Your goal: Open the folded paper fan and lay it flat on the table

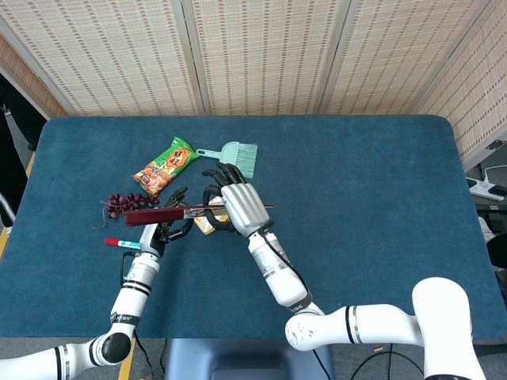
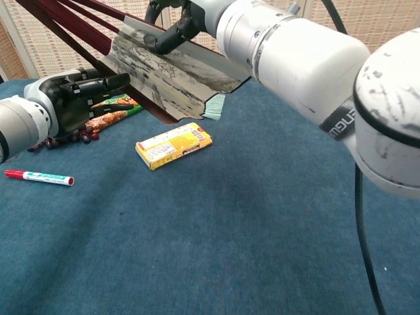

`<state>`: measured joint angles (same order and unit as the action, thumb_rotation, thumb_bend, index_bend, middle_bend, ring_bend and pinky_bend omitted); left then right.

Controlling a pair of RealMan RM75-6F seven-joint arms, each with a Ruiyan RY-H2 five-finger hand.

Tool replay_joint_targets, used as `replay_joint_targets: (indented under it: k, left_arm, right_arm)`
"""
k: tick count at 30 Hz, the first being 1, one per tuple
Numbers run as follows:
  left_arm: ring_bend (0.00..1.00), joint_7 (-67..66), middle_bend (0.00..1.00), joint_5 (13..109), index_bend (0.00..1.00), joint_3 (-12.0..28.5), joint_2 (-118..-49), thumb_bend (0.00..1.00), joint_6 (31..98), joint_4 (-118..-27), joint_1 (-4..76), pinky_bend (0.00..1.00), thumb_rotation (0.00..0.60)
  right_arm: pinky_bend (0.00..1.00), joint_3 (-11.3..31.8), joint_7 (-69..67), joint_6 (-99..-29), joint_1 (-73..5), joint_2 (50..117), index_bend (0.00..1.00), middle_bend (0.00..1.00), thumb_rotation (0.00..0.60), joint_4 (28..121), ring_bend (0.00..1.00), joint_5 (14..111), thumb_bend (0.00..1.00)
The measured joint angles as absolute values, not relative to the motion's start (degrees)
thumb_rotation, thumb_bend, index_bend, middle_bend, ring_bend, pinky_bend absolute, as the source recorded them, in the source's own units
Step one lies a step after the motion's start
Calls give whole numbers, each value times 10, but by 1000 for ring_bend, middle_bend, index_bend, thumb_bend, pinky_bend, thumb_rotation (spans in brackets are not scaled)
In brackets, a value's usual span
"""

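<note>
The paper fan is held above the table, partly spread. Its dark red ribs run up to the left, and several grey pleats with an ink landscape show. In the head view the fan looks like a thin dark red bar lying left to right. My left hand grips the rib end on the left side. My right hand holds the pleated part from above, its dark fingers curled over the top edge.
Under the fan lies a yellow box. A red marker sits to the left, with a dark grape bunch, a green-orange snack bag and a teal brush behind.
</note>
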<state>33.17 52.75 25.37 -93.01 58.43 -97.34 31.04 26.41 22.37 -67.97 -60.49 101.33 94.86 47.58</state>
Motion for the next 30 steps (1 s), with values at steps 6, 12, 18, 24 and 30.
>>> replay_joint_targets:
  k: [6, 12, 18, 24, 30]
  left_arm:
    - [55, 326, 130, 522, 674, 259, -935, 572, 589, -966, 308, 172, 600]
    - [72, 322, 219, 524, 753, 264, -937, 646, 599, -956, 305, 173, 600]
    - [89, 313, 255, 530, 780, 274, -940, 675, 617, -939, 303, 173, 600]
    - [96, 295, 266, 553, 781, 277, -938, 668, 642, -914, 301, 173, 600]
    - [96, 271, 271, 602, 782, 271, -930, 662, 674, -877, 299, 172, 600]
  right_arm:
    - [4, 265, 223, -680, -604, 1016, 710, 158, 600, 944, 0, 480, 657]
    - [5, 268, 220, -679, -599, 1008, 710, 158, 600, 946, 0, 484, 656]
    - [5, 269, 218, -678, -587, 984, 710, 158, 600, 955, 0, 487, 657]
    - [8, 262, 213, -668, -567, 943, 705, 158, 600, 978, 0, 492, 657]
    - [8, 241, 172, -658, -527, 884, 705, 158, 600, 1018, 0, 531, 657]
